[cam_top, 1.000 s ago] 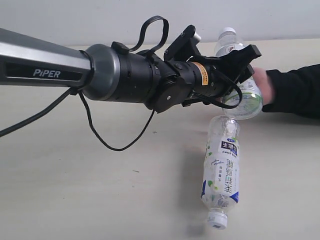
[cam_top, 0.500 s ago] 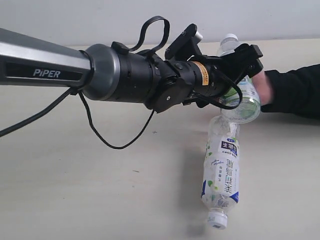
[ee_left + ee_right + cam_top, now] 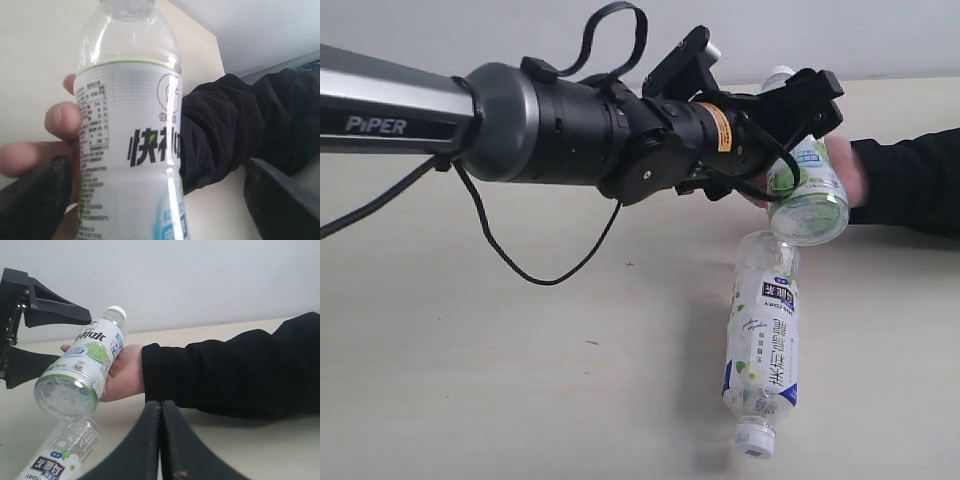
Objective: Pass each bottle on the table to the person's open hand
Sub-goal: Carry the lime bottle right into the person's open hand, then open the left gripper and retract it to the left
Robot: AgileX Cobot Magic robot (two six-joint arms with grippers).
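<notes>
A clear bottle with a white and green label (image 3: 807, 190) (image 3: 130, 135) (image 3: 82, 365) rests tilted in the person's open hand (image 3: 850, 165) (image 3: 125, 372), whose fingers (image 3: 55, 122) curl round it. My left gripper (image 3: 800, 140) (image 3: 157, 200) is open, its jaws spread wide on either side of the bottle with a gap on one side. A second bottle (image 3: 763, 340) (image 3: 50, 455) with a white and blue label lies on the table (image 3: 470, 380), white cap toward the front. My right gripper (image 3: 161, 405) is shut and empty, high over the table. No other bottles are in view.
The person's black sleeve (image 3: 910, 180) (image 3: 235, 370) lies across the table's right side. My left arm (image 3: 520, 120) stretches from the left above the tabletop, with a loose black cable (image 3: 510, 260) hanging under it. A pale wall runs behind the table.
The bottle has tipped further over, its base swinging toward the camera as it settled in the hand. My left arm has drawn back a little to the left, jaws spread off the bottle.
</notes>
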